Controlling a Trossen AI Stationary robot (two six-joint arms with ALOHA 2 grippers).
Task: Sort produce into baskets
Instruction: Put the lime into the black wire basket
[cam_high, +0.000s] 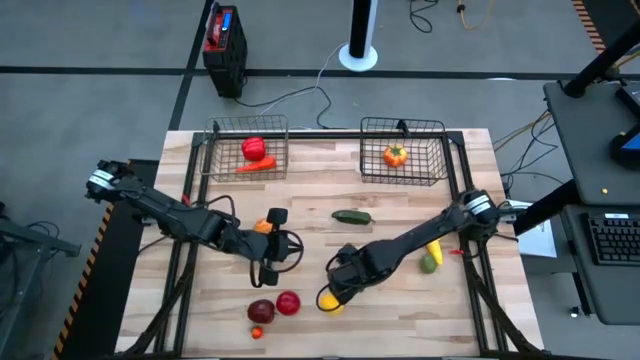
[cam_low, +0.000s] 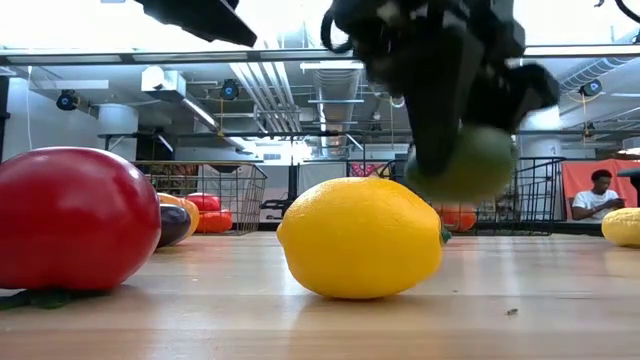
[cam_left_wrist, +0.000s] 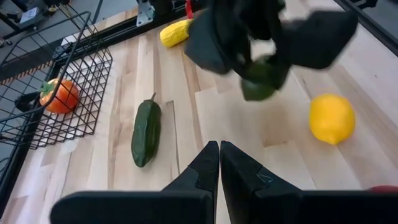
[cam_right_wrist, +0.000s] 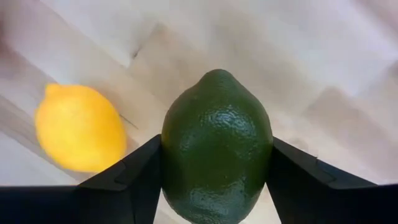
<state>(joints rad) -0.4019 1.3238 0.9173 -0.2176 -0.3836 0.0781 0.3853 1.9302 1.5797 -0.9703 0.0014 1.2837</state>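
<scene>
Green lime (cam_right_wrist: 216, 146) between right pincer (cam_right_wrist: 214, 168) fingers.

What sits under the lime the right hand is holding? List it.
The right hand grips the green lime on both sides, clear of the wooden table. Bare wood lies beneath it, with a yellow lemon beside. The spot straight below the lime is bare.

A yellow lemon (cam_low: 361, 238) sits on the wooden table (cam_low: 330, 320) in the foreground. Just above and behind it, the right gripper (cam_low: 455, 150) clamps a green lime (cam_low: 468, 166) off the table. A large red fruit (cam_low: 72, 218) fills the left edge. Behind, a wire basket (cam_low: 205, 195) holds red and orange pieces, and a person (cam_low: 597, 196) sits far right.
</scene>
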